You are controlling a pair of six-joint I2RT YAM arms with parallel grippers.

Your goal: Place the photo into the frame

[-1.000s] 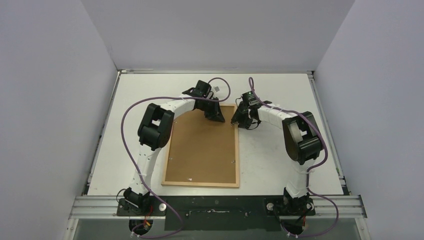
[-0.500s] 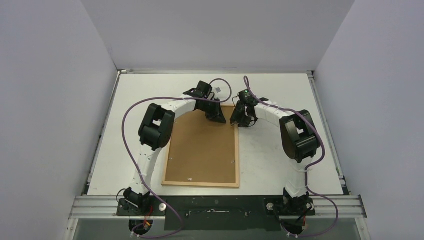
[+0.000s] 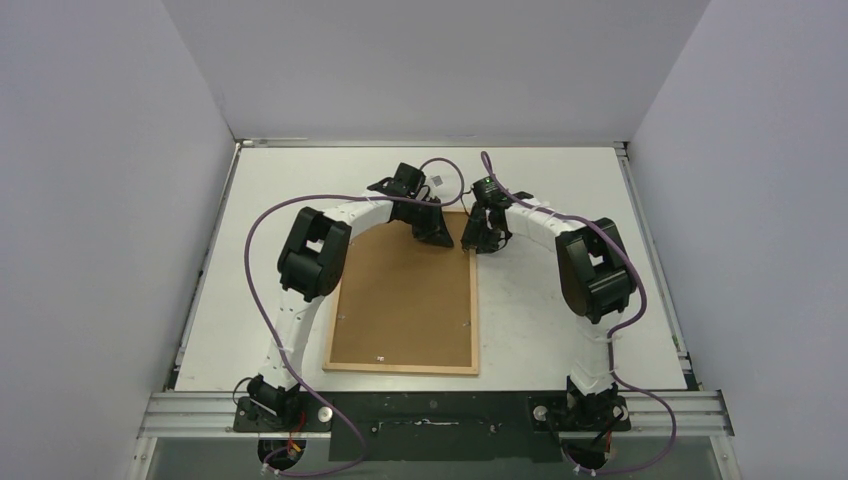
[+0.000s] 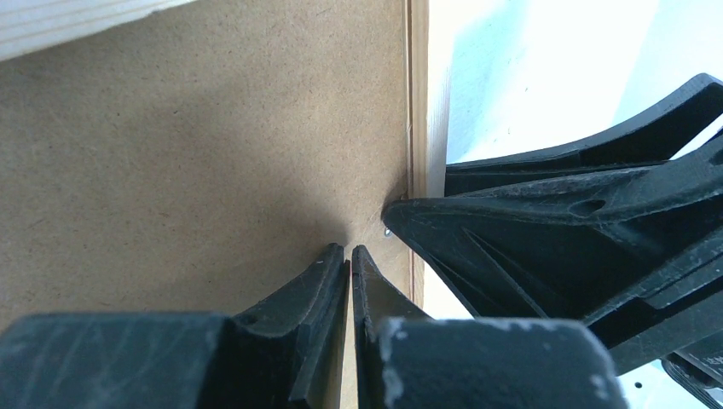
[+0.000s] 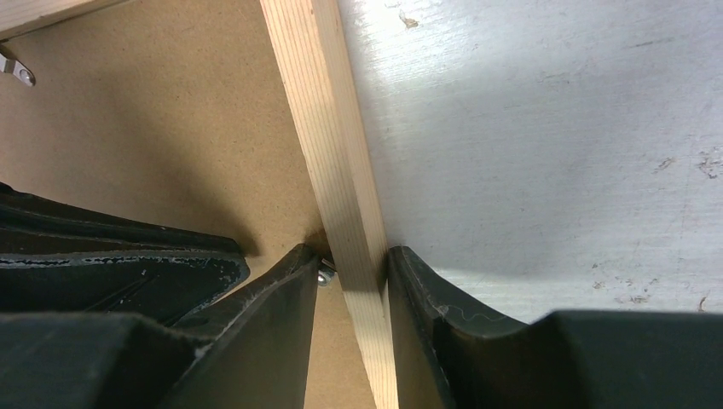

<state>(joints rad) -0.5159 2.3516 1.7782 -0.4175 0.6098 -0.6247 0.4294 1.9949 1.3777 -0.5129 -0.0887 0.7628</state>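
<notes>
- Frame [image 5: 341,170]: pale bare-looking wood, straight grain, matt.
- Backing board [image 4: 187,153]: brown fibreboard, matt, finely flecked.
- Table [image 5: 529,145]: white, faint sheen, scratched and pitted.
- Right gripper [image 5: 351,258] fingers [image 5: 273,315]: black plastic, matt, edges scuffed pale.
- Clip [image 5: 19,72] at 10 o'clock in the right wrist view: shiny metal.

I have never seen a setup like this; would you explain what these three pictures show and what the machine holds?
This robot has a left arm and a right arm, bolted at a white table's near edge. One picture looks down from above; the other two come from cameras on the wrists. A light-wood frame lies with its brown backing board facing up. The left end effector is shut, tips at the board near its far right corner. The right end effector straddles the frame's right rail beside a metal clip; whether it pinches the rail I cannot tell. No photo shows.
</notes>
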